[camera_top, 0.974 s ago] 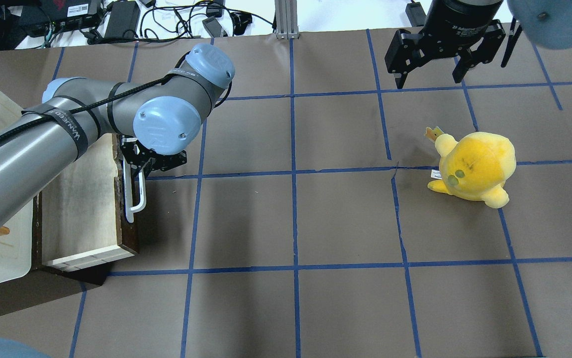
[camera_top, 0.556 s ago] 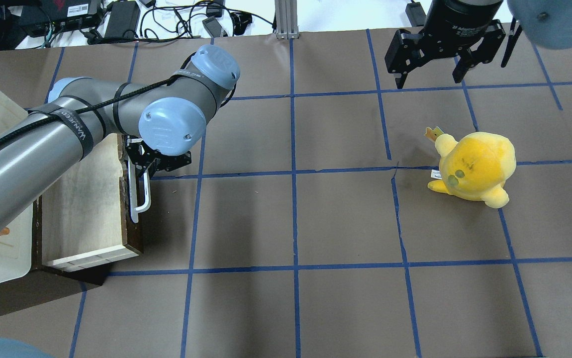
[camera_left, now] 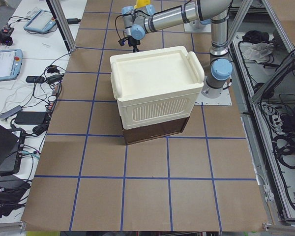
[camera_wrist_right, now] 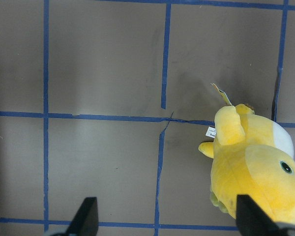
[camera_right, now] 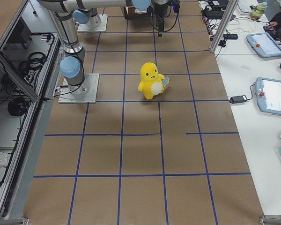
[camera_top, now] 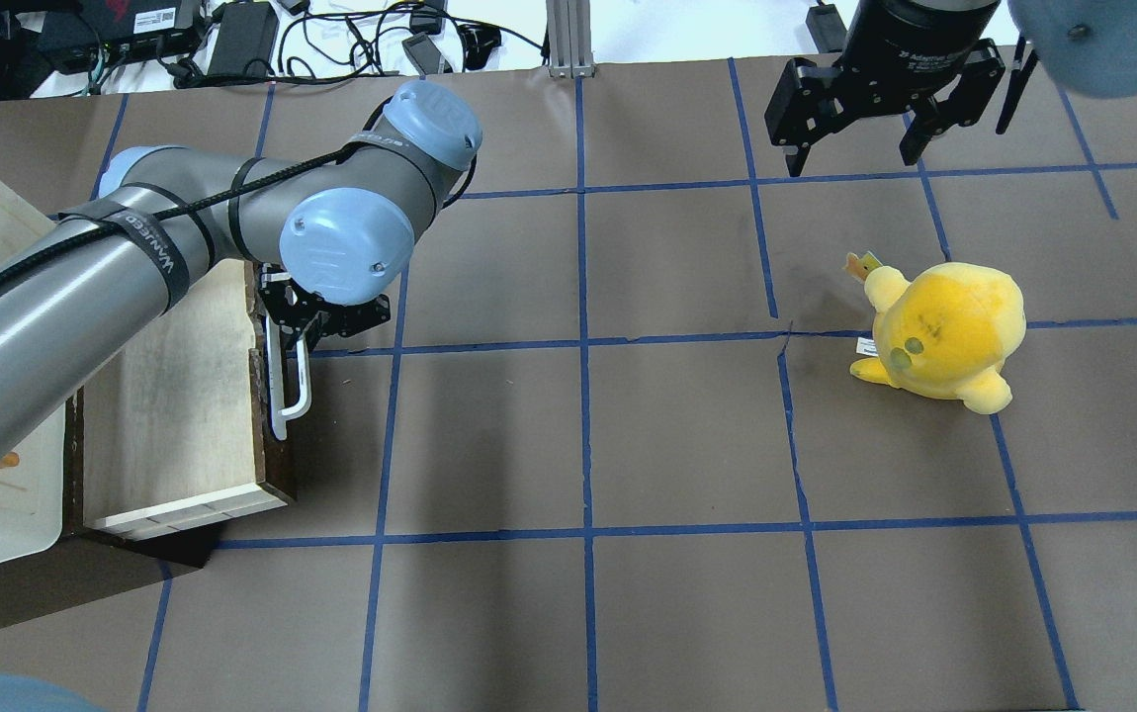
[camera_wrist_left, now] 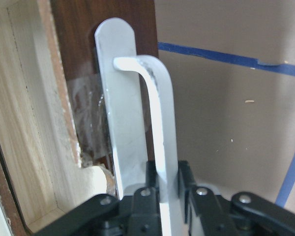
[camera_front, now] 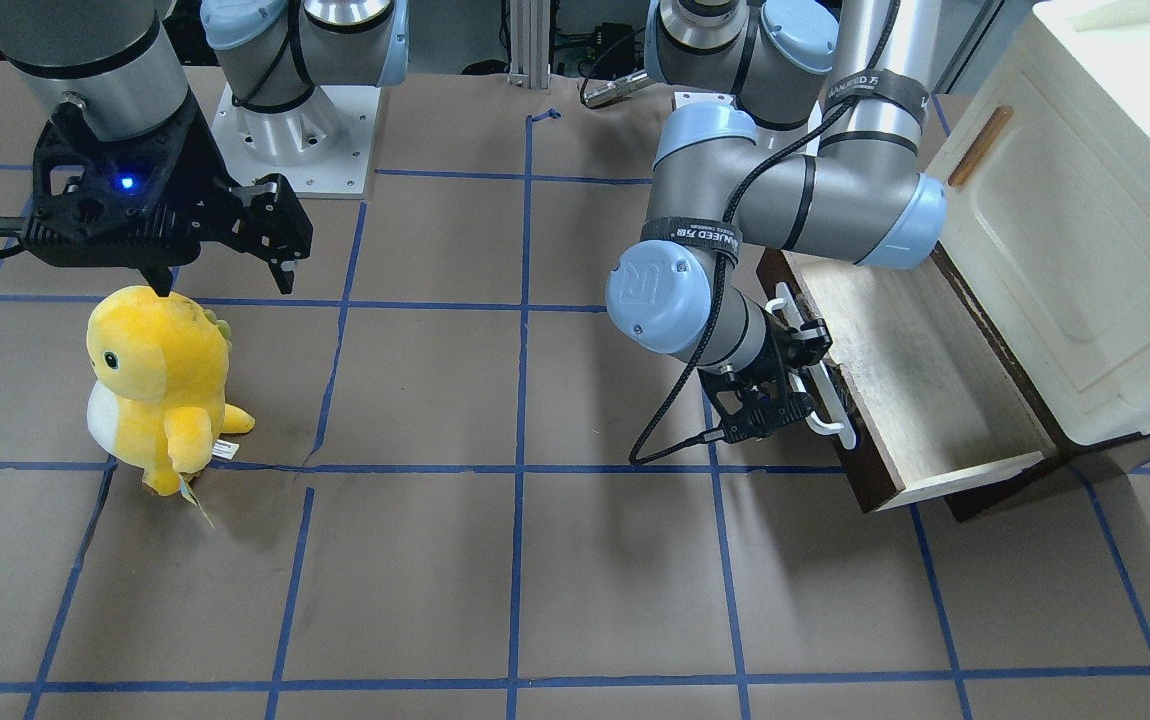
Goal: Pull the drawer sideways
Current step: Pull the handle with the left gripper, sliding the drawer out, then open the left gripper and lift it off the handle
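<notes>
The drawer stands pulled well out of the bottom of a cream-white cabinet at the robot's left end of the counter. Its pale wooden inside lies open to the overhead camera, and no contents are visible in it. Its dark brown front faces the middle of the counter and carries a long white bar handle. The left hand is clenched on that handle. In the left wrist view one black finger presses each side of the bar, a little way along from the bend where the bar meets its flat white mounting plate. From overhead, the grip sits at the end of the handle farther from the robot, and the nearer end of the bar is bare. The left arm reaches across above the drawer and hides part of it. The right hand hangs above the far right part of the counter with its fingers spread wide and nothing between them. A yellow plush toy stands upright on the counter near it, at a crossing of the blue tape lines. A strip of bare counter shows between the toy and that hand in the overhead view. The right wrist view looks down on the toy's head beside one fingertip.
</notes>
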Controlling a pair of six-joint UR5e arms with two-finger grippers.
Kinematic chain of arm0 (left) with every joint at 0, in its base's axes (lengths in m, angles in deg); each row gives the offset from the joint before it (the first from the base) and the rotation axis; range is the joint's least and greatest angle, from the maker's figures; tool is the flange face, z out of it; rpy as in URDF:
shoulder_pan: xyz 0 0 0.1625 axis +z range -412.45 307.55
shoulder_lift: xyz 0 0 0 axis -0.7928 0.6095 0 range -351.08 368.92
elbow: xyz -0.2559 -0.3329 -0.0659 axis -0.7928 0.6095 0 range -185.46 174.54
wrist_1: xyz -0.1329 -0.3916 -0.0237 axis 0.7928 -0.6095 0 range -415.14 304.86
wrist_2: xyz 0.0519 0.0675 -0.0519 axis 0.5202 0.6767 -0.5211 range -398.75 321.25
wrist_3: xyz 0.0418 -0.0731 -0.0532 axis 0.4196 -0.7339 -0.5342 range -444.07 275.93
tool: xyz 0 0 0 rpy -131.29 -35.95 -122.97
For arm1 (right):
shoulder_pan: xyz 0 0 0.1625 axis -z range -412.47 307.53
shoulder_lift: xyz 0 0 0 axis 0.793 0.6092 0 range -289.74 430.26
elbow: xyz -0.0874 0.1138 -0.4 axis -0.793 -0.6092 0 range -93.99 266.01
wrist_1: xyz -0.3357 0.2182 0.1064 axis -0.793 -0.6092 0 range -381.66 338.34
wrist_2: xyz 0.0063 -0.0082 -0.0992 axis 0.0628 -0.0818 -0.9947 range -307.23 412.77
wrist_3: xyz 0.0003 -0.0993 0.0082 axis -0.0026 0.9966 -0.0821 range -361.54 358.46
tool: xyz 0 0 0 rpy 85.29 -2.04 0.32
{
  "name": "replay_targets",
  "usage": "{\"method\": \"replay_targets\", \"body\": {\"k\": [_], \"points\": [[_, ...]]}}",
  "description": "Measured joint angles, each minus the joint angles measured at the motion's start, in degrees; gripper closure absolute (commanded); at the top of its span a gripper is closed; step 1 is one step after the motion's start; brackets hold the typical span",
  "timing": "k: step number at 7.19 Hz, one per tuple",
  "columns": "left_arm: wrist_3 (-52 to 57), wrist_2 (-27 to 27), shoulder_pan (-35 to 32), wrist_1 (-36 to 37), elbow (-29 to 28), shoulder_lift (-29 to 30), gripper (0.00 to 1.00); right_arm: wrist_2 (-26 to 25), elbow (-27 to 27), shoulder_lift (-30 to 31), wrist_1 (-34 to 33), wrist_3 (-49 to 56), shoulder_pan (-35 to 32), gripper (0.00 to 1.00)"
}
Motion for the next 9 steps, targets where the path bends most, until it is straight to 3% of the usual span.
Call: {"method": "replay_targets", "body": {"k": [1,6,9], "points": [[0.2,0.0,0.0,0.0,0.0,-0.1,0.00,0.0,0.0,0.0,0.0,0.0,0.0,0.00],[4.5,-2.4,-0.3,0.6,-1.8,-3.6,0.00,-0.1,0.0,0.0,0.0,0.0,0.0,0.00],[5.9,-16.1,0.4,0.0,-6.9,-8.1,0.00,0.0,0.0,0.0,0.0,0.0,0.0,0.00]]}}
